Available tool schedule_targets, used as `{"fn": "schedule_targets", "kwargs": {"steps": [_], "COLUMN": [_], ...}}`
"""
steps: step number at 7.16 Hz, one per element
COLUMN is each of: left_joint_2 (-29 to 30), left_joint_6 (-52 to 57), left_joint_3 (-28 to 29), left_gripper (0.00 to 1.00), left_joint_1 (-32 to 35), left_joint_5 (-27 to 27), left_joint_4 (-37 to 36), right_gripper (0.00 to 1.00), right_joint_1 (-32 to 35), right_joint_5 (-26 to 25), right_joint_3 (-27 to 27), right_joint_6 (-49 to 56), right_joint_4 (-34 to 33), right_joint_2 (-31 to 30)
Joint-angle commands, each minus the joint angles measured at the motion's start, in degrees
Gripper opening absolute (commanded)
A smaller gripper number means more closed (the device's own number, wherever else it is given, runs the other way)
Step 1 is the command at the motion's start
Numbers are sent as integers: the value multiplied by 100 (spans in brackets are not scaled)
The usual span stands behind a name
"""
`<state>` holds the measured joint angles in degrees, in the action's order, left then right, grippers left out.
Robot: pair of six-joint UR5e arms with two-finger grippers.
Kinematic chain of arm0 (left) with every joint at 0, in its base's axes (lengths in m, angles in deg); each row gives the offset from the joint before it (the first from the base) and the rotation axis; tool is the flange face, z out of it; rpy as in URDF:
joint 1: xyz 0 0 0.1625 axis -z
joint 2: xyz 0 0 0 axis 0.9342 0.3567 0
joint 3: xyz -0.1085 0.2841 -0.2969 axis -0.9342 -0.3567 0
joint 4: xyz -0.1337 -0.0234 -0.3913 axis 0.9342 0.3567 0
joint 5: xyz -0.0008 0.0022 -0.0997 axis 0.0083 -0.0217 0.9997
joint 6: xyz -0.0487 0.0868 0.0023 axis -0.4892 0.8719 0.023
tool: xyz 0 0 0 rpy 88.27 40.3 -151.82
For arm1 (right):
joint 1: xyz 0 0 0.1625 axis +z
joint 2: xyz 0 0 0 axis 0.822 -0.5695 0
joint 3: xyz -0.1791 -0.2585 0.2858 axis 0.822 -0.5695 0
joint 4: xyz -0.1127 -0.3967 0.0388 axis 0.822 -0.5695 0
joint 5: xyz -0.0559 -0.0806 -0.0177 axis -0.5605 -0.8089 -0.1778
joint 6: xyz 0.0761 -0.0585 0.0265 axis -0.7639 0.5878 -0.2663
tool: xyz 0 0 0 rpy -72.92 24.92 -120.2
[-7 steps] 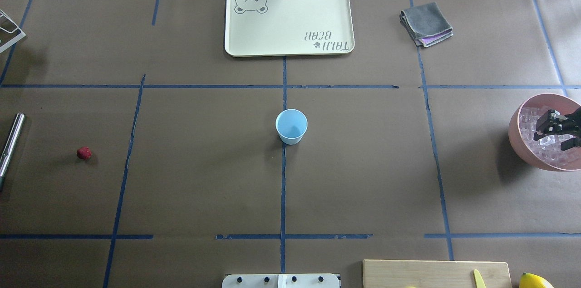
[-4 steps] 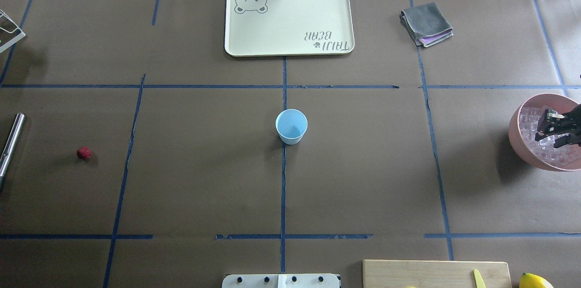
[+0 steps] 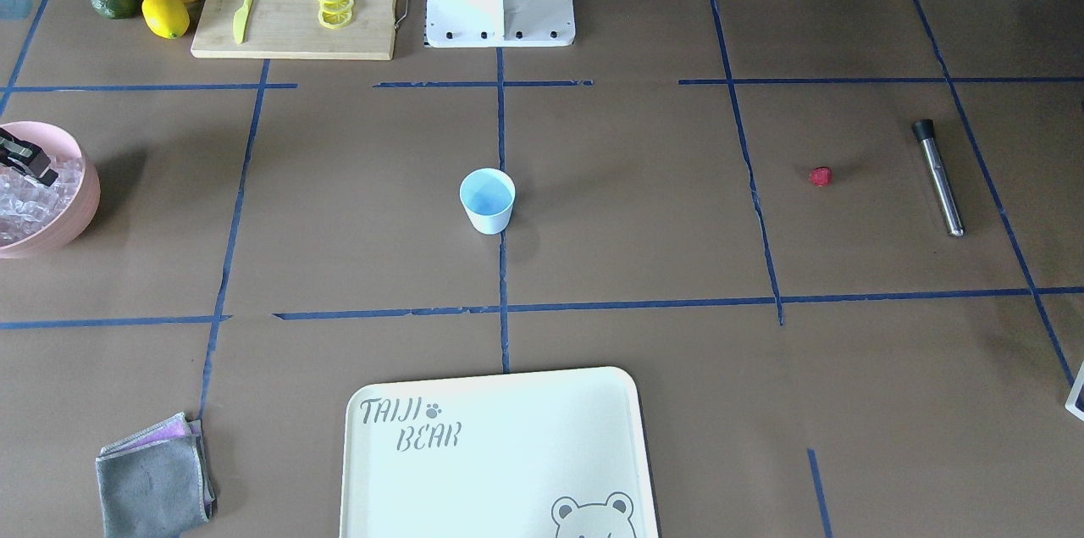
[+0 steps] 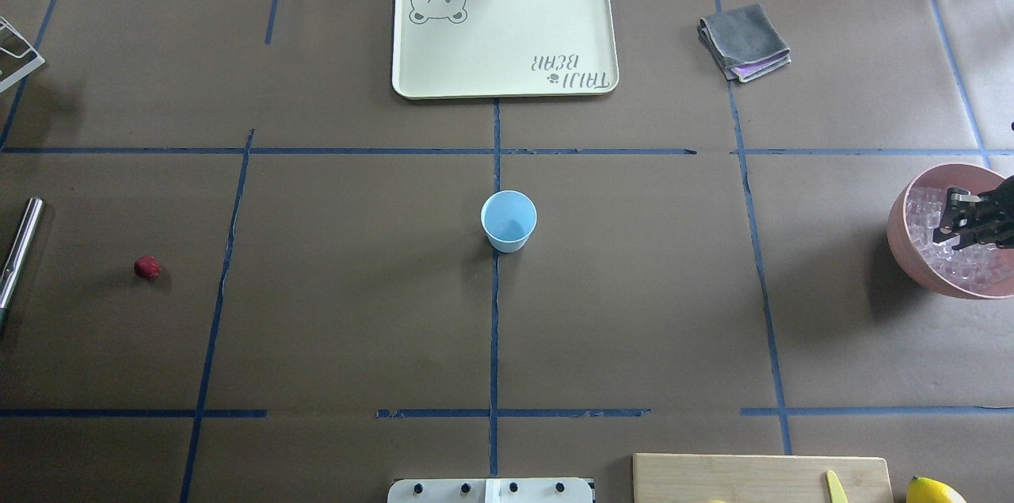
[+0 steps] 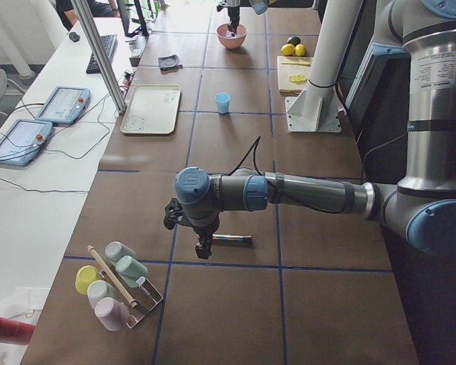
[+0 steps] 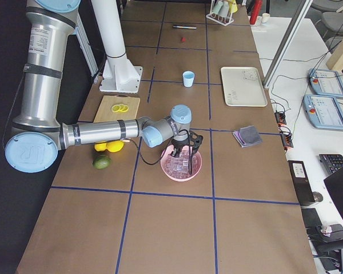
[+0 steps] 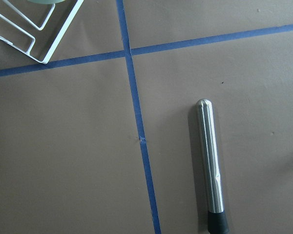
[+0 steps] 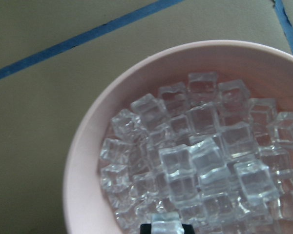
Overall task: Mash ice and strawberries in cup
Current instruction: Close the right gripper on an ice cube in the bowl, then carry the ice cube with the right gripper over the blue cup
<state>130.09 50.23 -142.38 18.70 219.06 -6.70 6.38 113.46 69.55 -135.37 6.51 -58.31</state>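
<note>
Bright, even light; a soft shadow lies on the bench (image 4: 634,313) beside the right gripper (image 4: 951,218); ice (image 8: 200,161) glints, sharply focused.

At the table's right edge the right gripper (image 4: 945,216) and pink bowl (image 4: 899,238) are running off the overhead view. In the right wrist view only fingertips (image 8: 145,228) are peeking in at the bottom, flanking one ice cube (image 8: 167,225); whether they are pinching it is unclear. The left gripper (image 5: 202,249) is showing only from the side, jaws unreadable, and the muddler (image 7: 208,161) is losing its black end at the left wrist view's bottom edge
</note>
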Motion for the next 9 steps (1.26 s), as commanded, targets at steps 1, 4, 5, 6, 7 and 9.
{"fn": "schedule_targets", "kwargs": {"steps": [1,4,5,6,7,9], "left_joint_2": [0,17,26,26,18,9], "left_joint_6": [0,9,9,35,35,44], "left_joint_3": [-9,-17,-17,-17,-17,-17], "left_gripper": [100,100,100,100,100,100], "left_joint_1": [0,0,0,0,0,0], "left_joint_5": [0,0,0,0,0,0], "left_joint_4": [0,0,0,0,0,0], "right_gripper": [0,0,0,0,0,0], "right_joint_1": [-14,-607,-1134,-1800,-2372,-3122], "right_joint_5": [56,242,-99,-659,-1239,-2338], "right_joint_3": [922,1067,1058,971,700,-265], "right_joint_6": [-67,-1825,-2548,-3190,-3597,-4013], "right_joint_4": [-10,-10,-19,-80,-577,-1232], "right_joint_2": [2,1438,1940,2441,3212,4587]}}
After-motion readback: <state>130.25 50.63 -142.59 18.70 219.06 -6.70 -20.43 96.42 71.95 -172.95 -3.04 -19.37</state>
